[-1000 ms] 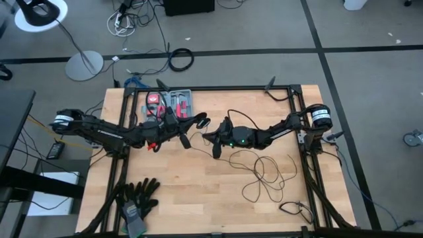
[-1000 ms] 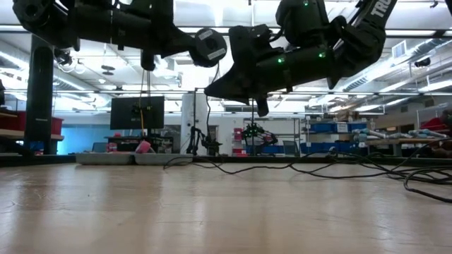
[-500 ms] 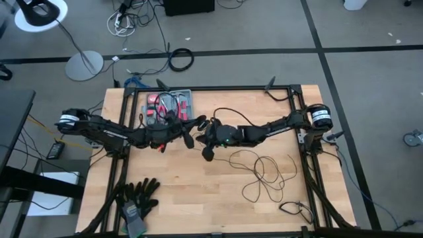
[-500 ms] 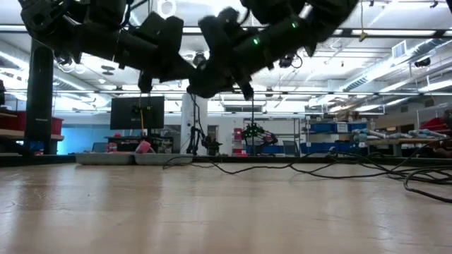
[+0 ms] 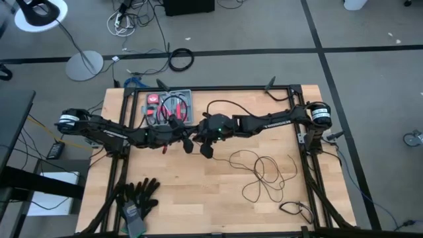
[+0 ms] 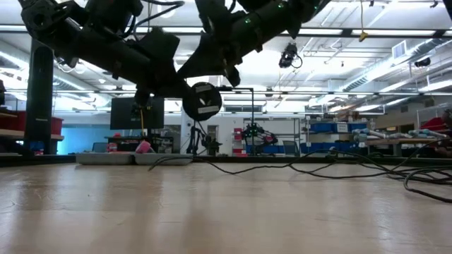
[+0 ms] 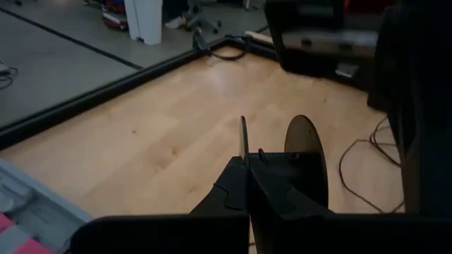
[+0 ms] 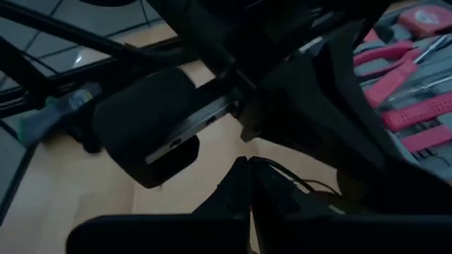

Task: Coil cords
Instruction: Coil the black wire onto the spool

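Observation:
The cords [image 5: 264,173] are one thin black wire lying in loose loops on the right half of the wooden table [image 5: 198,192]. In the low view its loops lie flat [image 6: 296,168]. My left gripper hangs over the table's middle, clear of the wood, and is shut. My right gripper [image 5: 207,149] is close beside it, also shut, with a strand of the wire [image 8: 296,176] coming out at its fingertips. Part of an arm shows as a dark disc [image 7: 305,156] in the left wrist view. My right gripper pinches the wire [image 8: 272,168] at its fingertips. It comes from the table's right, slanting downward. The strand leaves the fingers slack.
A grey tray [image 5: 186,97] of red-handled tools stands at the far left of the table. Black gloves [image 5: 137,197] lie at the near left corner. A pair of glasses lies near the front right. A black frame borders the table.
My right gripper has risen and gone toward the table's left, closing on my left gripper, and has tipped to point more steeply down. My left gripper has sunk and tipped to point more downward. The loops on the table have stayed where they were.

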